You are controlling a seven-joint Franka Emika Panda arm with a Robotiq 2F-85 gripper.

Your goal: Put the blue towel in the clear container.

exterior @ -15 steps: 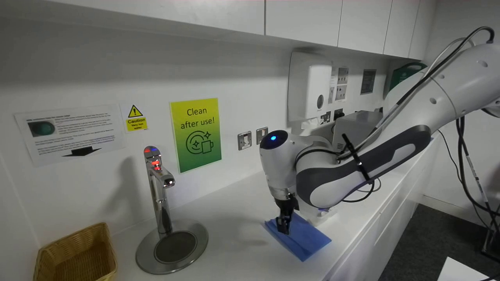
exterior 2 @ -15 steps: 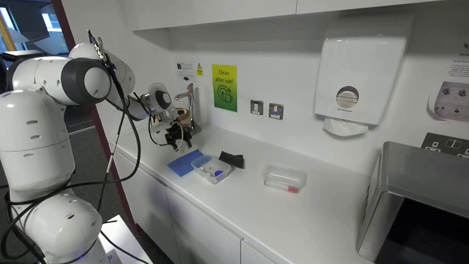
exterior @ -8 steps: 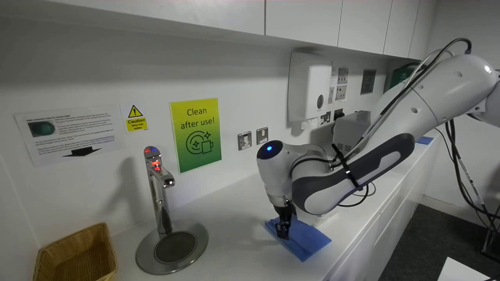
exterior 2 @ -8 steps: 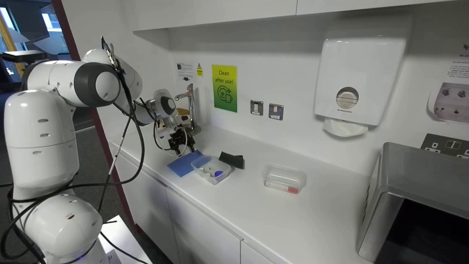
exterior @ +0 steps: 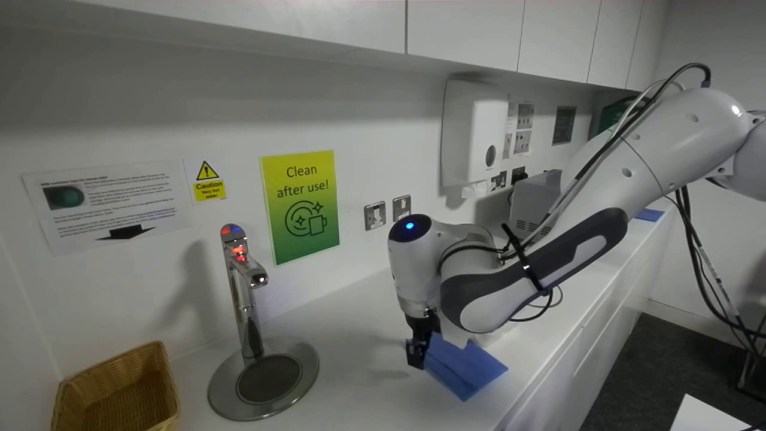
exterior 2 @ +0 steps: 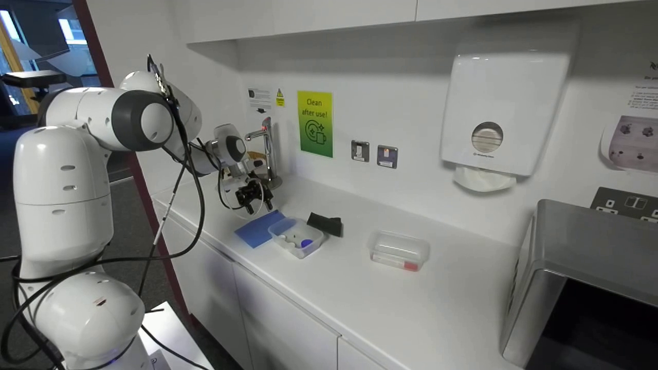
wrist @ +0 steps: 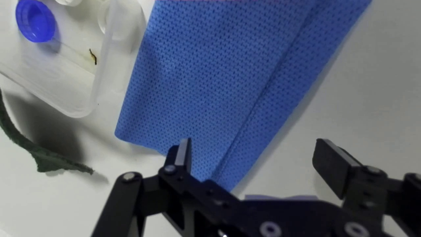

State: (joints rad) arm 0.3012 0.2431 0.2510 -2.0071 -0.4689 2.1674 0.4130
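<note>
Claw (wrist: 253,147) (spread) above towel (wrist: 210,72) edge; broad counter (wrist: 378,89) alongside

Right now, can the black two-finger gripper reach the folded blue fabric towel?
Probably yes: the gripper hangs open at one end of the towel, and the wrist view shows nothing lying on it. Exact height is unclear.

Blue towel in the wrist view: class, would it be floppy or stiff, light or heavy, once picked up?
The towel is probably floppy: it lies flat and looks thin. It is likely light for its size: small dark marks suggest perforated fabric. Held by one layer, it may unfold, since what looks like a fold runs along it.
</note>
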